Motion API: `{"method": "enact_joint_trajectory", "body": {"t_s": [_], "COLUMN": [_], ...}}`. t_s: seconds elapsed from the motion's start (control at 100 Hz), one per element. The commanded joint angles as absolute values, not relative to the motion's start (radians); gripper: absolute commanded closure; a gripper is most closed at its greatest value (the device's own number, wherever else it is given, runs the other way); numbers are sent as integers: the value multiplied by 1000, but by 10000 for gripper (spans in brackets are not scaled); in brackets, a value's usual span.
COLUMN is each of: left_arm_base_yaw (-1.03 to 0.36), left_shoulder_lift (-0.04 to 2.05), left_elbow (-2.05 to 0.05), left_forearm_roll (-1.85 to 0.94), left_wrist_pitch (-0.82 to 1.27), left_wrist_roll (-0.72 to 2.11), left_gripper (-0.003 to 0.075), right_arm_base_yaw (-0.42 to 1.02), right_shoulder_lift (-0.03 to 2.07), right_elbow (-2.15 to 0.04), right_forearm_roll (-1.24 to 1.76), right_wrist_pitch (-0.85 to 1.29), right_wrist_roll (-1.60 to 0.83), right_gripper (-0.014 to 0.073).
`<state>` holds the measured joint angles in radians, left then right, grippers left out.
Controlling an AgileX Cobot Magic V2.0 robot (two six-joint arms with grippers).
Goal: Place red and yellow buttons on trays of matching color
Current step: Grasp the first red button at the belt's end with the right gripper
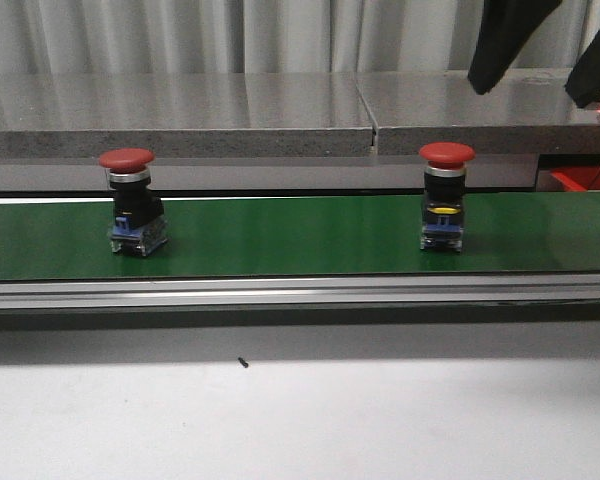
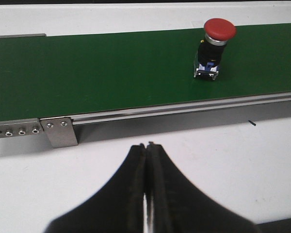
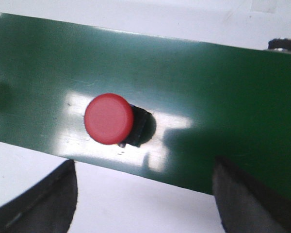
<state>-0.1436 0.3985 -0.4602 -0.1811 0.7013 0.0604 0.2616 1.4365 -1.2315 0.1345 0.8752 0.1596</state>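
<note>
Right wrist view shows the right gripper [image 3: 144, 194] with its two dark fingers [image 3: 39, 201] spread wide apart, holding nothing, above the green conveyor belt [image 3: 223, 82]. One red button [image 3: 109, 119] stands on the belt beyond the gap between the fingers, nearer one finger than the other and not touching either; seen from above, its round red cap hides most of the dark body beneath. From the left wrist view, the left gripper [image 2: 146, 150] has its fingers pressed together with only a thin seam between them, gripping nothing, and it hangs over the white table [image 2: 223, 165] on the near side of the belt's metal rail [image 2: 184, 108]. A second red button [image 2: 213, 48] stands upright on the belt well beyond that gripper and off to one side, its blue base resting on the green surface. In the front view, the two buttons stand well apart on the belt, one toward the left [image 1: 132, 200] and one toward the right [image 1: 444, 195], the right one showing a yellow band low on its body. A red object [image 1: 585, 180] shows at the far right edge behind the belt; what it is cannot be told.
</note>
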Motion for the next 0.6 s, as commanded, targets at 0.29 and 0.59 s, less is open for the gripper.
{"method": "enact_joint_trajectory", "body": {"t_s": [0.29,0.59], "left_arm_base_yaw": [-153,-153], "left_shoulder_lift": [404,404], "left_elbow": [-490,-490], "left_forearm_roll": [-192,-192], "left_wrist_pitch": [641,641], "left_wrist_roll": [50,50], "left_gripper": [741,741], "right_arm_base_yaw": [263,253], "right_shoulder_lift": [1550,1635], "right_elbow": [-1306,-1306], "right_forearm_roll": [142,107], "right_wrist_pitch": [834,778], "right_wrist_roll": [288,286], "right_gripper": [6,195]}}
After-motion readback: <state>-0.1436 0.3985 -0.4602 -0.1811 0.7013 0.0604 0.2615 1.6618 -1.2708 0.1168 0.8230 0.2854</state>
